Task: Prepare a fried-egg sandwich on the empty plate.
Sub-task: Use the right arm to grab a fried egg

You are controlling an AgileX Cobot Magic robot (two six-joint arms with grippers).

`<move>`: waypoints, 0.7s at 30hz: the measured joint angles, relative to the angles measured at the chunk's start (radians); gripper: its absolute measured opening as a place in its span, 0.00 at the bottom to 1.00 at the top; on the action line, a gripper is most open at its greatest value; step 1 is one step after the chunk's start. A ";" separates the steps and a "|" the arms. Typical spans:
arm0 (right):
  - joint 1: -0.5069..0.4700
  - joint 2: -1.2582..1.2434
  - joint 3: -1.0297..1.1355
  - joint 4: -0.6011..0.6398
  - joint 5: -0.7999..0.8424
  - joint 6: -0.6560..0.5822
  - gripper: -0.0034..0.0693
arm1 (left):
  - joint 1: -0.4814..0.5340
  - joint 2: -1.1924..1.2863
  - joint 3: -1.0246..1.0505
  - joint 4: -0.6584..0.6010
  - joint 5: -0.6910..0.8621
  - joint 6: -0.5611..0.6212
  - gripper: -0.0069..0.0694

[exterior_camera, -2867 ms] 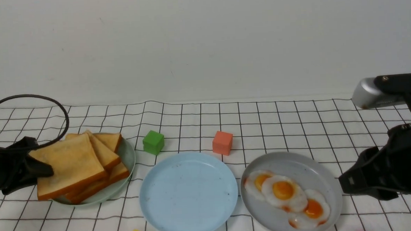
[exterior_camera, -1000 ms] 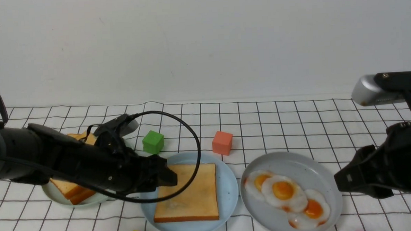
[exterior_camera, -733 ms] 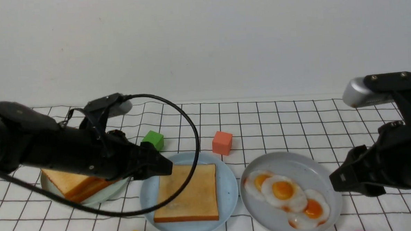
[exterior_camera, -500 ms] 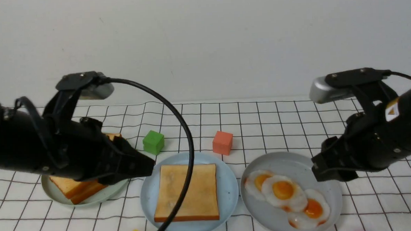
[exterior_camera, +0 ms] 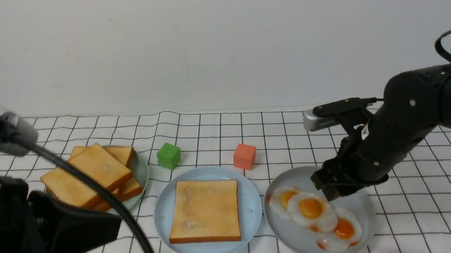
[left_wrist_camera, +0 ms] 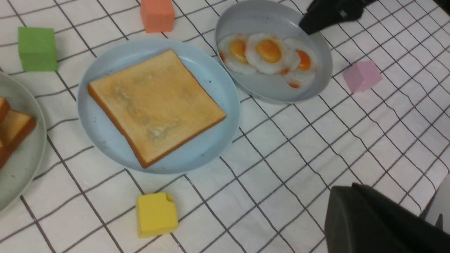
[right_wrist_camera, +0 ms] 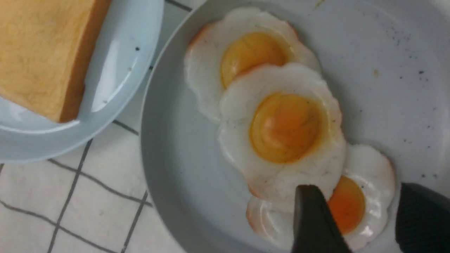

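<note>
Just right of the light-blue plate (exterior_camera: 250,207), over the grey plate (exterior_camera: 364,208), the right claw (exterior_camera: 329,188) is hovering with jaws apart above three overlapping fried eggs (exterior_camera: 313,210), holding nothing. One toast slice (exterior_camera: 204,211) is lying flat at that plate's centre, so the egg pick-up is looking like the step in hand. Well left of that plate, the left claw (exterior_camera: 111,224) is sitting closed and empty. Next, the right claw is probably needing to sink and pinch one thin egg edge without dragging its neighbours.
</note>
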 joint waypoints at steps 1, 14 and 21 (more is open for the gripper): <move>-0.016 0.008 -0.007 0.009 0.002 -0.003 0.52 | 0.000 -0.014 0.008 0.001 0.002 0.000 0.07; -0.077 0.102 -0.023 0.146 -0.080 -0.224 0.52 | -0.131 0.011 0.018 -0.025 -0.077 0.036 0.07; -0.077 0.124 -0.023 0.221 -0.085 -0.302 0.52 | -0.270 0.078 0.002 0.211 -0.167 -0.179 0.07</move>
